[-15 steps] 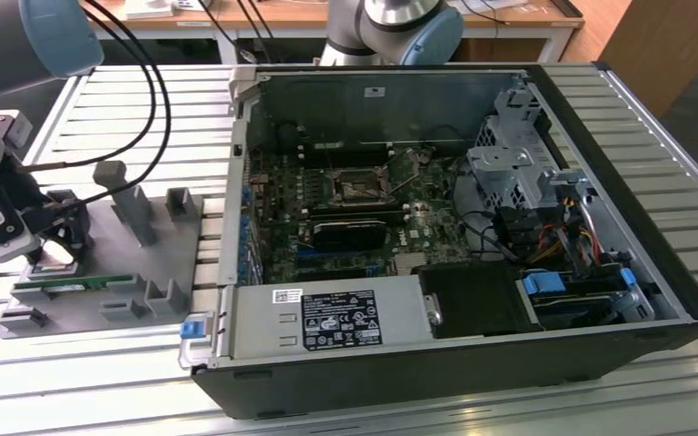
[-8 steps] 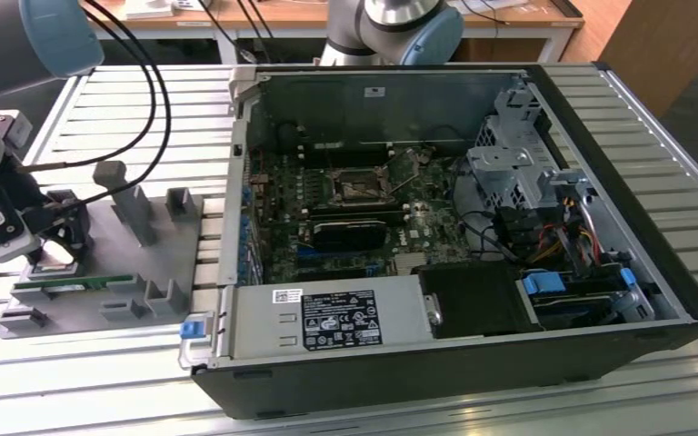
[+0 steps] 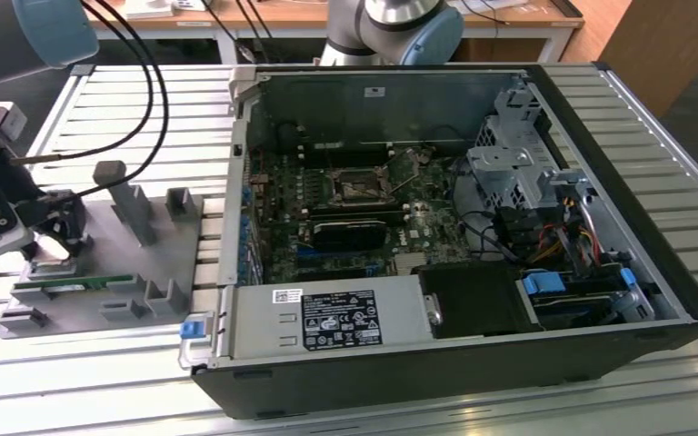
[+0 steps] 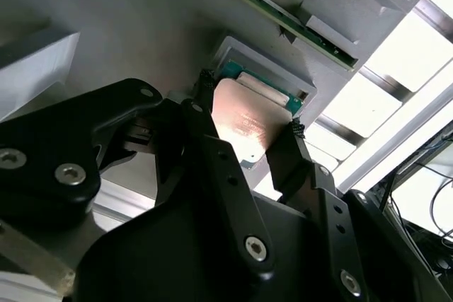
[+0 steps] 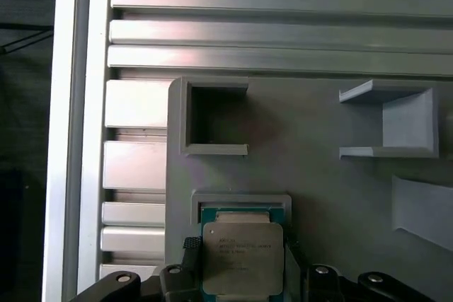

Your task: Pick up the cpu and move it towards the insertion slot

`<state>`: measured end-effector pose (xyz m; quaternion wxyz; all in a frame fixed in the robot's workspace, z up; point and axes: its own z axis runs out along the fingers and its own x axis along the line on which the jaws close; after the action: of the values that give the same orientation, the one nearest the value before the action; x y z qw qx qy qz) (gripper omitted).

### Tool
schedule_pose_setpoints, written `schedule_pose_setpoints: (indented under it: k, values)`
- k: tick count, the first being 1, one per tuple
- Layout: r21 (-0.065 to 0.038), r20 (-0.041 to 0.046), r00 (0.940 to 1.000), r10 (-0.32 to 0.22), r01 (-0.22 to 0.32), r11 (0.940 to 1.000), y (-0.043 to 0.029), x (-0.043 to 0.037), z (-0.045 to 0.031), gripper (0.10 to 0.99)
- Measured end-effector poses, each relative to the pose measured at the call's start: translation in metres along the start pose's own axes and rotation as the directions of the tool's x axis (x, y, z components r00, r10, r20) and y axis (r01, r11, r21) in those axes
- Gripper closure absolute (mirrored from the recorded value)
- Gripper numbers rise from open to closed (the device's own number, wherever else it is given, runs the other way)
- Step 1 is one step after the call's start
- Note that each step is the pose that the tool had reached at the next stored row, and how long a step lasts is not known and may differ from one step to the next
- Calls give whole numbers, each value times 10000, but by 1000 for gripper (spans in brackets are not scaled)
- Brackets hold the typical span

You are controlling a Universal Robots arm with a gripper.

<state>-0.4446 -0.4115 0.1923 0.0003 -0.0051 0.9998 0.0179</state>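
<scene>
The cpu point(image 5: 243, 258), a flat square chip with a silver top, sits between the two black fingers point(image 5: 190, 256) of my gripper point(image 5: 242, 263), which is shut on its opposite edges. In the second wrist view the cpu point(image 4: 245, 124) hovers close over a grey pocket point(image 4: 272, 68) with a green part inside. In the exterior view my gripper point(image 3: 55, 243) is at the left, low over the grey fixture plate point(image 3: 143, 272). The insertion slot point(image 3: 359, 186), a dark square in a silvery bracket, lies on the board inside the open computer case, well to the right.
A long green memory stick point(image 3: 70, 286) lies on the fixture plate beside upright grey posts point(image 3: 131, 213). The case wall point(image 3: 243, 173) stands between the plate and the board. A black block point(image 3: 349, 232) sits just below the slot. Another arm's base point(image 3: 392, 27) stands behind the case.
</scene>
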Motion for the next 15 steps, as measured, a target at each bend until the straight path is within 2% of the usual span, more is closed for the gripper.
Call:
schedule_pose_setpoints:
  k: [8, 15]
  values:
    - [-2, 3, 10000, 0, 0, 10000, 3, -1, -65, 541]
    - [-82, 2, 10000, 0, 0, 10000, 4, 0, -114, 541]
